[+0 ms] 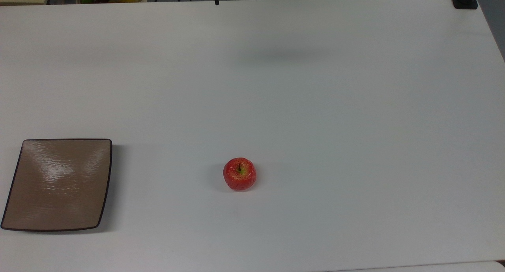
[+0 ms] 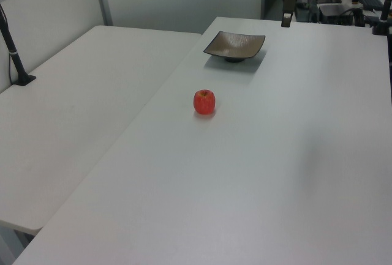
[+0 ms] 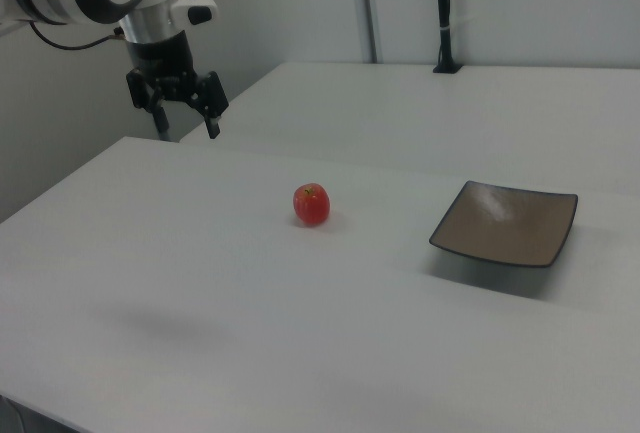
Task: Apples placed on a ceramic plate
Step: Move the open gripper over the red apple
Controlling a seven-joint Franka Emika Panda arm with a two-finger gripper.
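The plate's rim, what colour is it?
A thin dark rim around the tan-brown plate, clearest in the top view.

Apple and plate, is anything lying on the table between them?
Nothing: in the top view, bare white table runs from the apple to the plate. The right view shows the same clear gap.

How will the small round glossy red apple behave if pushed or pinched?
The small round glossy red apple sits free, stem up, on the flat white table, so a sideways push would probably roll it. Its shiny, curved skin may slip from an off-centre pinch. It looks rigid.
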